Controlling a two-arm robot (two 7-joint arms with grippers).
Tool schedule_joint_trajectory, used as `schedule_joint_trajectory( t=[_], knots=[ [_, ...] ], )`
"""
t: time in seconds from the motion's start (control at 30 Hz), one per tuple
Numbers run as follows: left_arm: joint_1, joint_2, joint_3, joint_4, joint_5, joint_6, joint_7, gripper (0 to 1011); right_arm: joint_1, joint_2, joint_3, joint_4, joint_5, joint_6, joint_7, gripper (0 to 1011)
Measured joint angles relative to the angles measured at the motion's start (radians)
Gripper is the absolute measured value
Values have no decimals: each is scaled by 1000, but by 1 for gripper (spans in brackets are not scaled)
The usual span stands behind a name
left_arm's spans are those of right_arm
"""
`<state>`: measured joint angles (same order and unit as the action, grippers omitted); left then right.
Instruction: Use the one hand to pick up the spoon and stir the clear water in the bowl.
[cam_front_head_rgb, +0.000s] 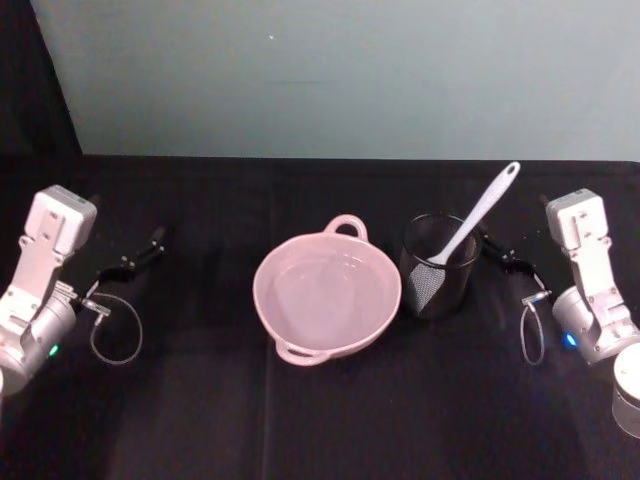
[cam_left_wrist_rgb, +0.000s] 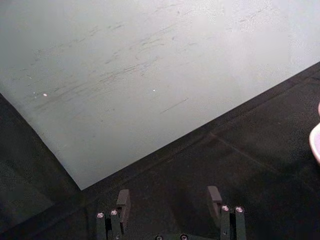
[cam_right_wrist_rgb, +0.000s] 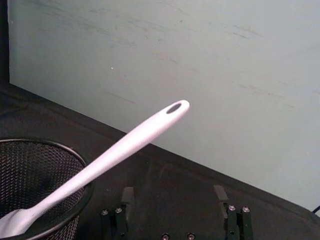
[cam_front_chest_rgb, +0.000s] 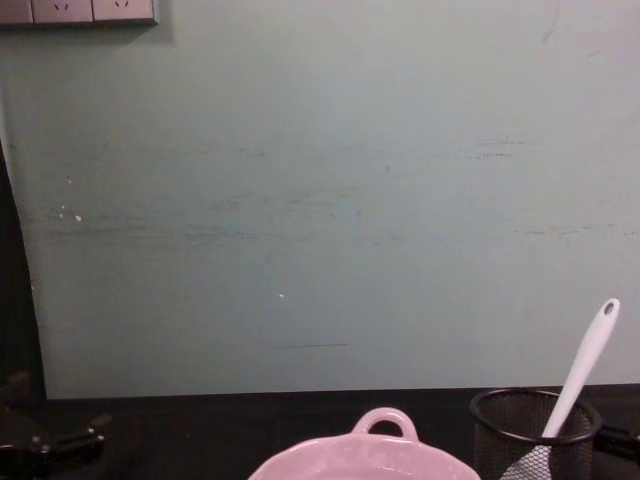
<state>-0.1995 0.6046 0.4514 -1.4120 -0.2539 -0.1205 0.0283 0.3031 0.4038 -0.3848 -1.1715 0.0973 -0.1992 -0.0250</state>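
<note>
The pink bowl (cam_front_head_rgb: 327, 298) sits at the middle of the black desk (cam_front_head_rgb: 200, 400), with one loop handle turned toward the wall and another toward the robot. Clear water (cam_front_head_rgb: 322, 290) lies shallow inside it, barely showing against the glossy bottom. Just beside the bowl, on the robot's right, stands a black wire-mesh cup (cam_front_head_rgb: 438, 265). The white spoon (cam_front_head_rgb: 470, 226) rests in this cup with its flat head down against the mesh and its handle leaning up and away to the right, the hole at the handle end uppermost.

The right gripper (cam_right_wrist_rgb: 174, 200) hangs near the cup on its right side, apart from it, and its jaws stand wide with nothing between them; in the right wrist view the spoon's handle slants across above the two fingers (cam_right_wrist_rgb: 127, 196). In the head view this gripper (cam_front_head_rgb: 497, 246) points toward the cup from the right edge of the desk.

The left gripper (cam_left_wrist_rgb: 170, 199) waits well apart at the left side of the desk, its jaws also wide and holding nothing.
</note>
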Motion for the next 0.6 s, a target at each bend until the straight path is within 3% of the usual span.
schedule_joint_trajectory(
  t=[0.6],
  knots=[
    [0,0,0,0,0,0,0,1011,-2,1,2,0,10,3,3,1002]
  ],
)
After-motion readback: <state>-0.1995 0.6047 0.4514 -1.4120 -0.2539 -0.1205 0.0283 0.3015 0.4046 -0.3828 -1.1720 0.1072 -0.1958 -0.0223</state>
